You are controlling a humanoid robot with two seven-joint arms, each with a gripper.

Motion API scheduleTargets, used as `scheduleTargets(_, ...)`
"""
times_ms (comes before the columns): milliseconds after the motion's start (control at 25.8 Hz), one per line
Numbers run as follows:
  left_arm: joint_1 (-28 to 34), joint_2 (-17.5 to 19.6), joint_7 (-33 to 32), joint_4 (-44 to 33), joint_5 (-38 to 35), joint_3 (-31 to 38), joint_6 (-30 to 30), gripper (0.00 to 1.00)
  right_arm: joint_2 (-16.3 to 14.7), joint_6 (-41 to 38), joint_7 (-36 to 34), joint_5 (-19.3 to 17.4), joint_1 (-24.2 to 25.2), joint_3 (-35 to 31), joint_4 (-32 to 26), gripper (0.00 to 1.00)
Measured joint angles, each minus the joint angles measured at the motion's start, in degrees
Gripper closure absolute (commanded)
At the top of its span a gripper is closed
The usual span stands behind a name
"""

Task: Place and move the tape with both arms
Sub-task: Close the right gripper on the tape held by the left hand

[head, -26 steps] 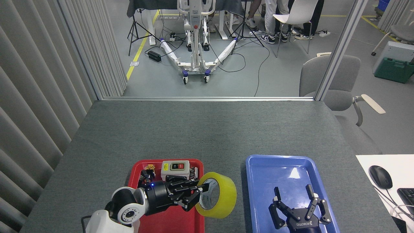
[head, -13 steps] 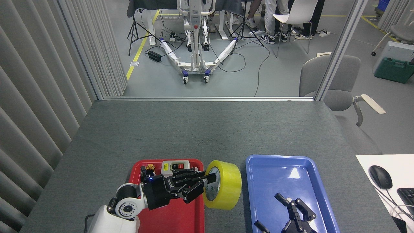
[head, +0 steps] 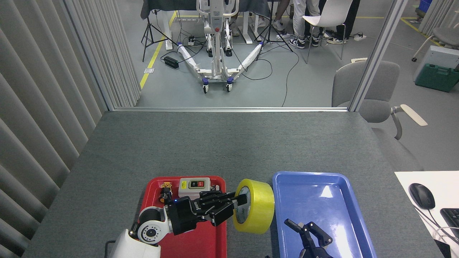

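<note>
From the head view, a red tray [head: 186, 243] and a blue tray [head: 344, 200] sit side by side along the near edge of the grey table [head: 222, 143], red toward the near left, blue toward the near right. At the far edge of the red tray stands a grey switch box [head: 193, 185] with a black and a red button on top, and just beside it, in the tray's far left corner, a small yellow-and-black part [head: 165, 187] too small to make out further. The rest of that tray is largely covered by the arm above it. The blue tray's floor is bare where it shows.

The left gripper [head: 239, 202] reaches rightward from over the red tray, its black fingers [head: 220, 197] clenched on the tape [head: 255, 206]: one finger goes into the white printed core, the other lies along the roll's outer side. The tape stands on edge with its open core facing left toward the gripper, over the strip of table between the two trays, its right side close to the blue tray's left rim. It is held clear of the table.

The right gripper [head: 304, 231] rises from the near edge over the blue tray's near left part, fingers spread apart and holding nothing, just right of the tape and apart from it.
</note>
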Motion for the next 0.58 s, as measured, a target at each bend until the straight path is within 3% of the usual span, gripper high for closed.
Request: scheduleTargets(581,2.20,-0.32,-0.54,-0.85,-1.12,-2.67,0.00,1.00,1.56,-0.01,-0.06,0.83,-0.18,0.45,-0.60,0.00)
